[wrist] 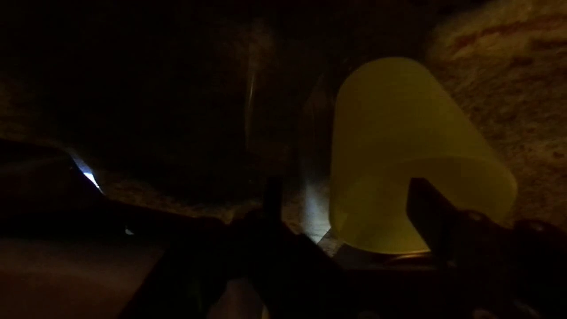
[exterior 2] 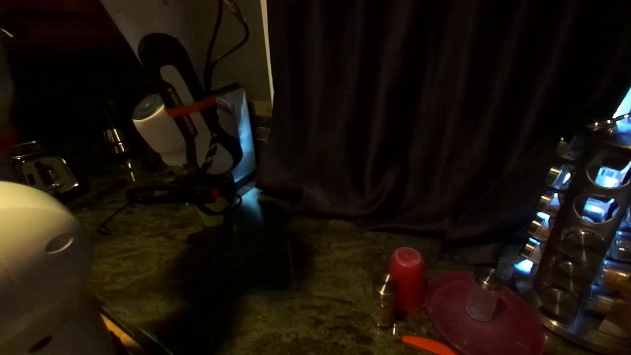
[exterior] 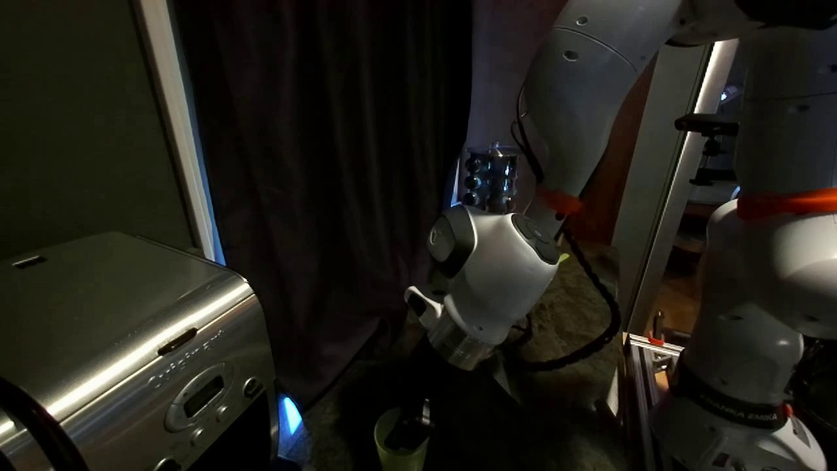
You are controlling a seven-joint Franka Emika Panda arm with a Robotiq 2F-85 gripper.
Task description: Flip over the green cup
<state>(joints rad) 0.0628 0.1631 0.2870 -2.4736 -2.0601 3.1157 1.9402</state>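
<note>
The pale yellow-green cup [exterior: 400, 459] stands on the dark counter with its opening up, at the bottom edge of an exterior view. It also shows small and partly covered by the gripper in an exterior view [exterior 2: 212, 218]. In the wrist view the cup [wrist: 390, 119] fills the right middle, its rim toward the camera. My gripper [wrist: 344, 190] is open in the wrist view. Its right finger lies over the cup's opening, and its left finger is outside the cup, with a gap to the wall. In an exterior view the dark gripper [exterior: 412, 430] is at the cup's mouth.
A steel toaster oven [exterior: 131, 347] stands near the cup. A dark curtain [exterior 2: 394, 113] hangs behind the counter. A red cup [exterior 2: 408, 281], a shaker [exterior 2: 384, 303], a pink plate [exterior 2: 458, 315] with a jar [exterior 2: 482, 298] and a spice rack [exterior 2: 577, 236] stand farther along.
</note>
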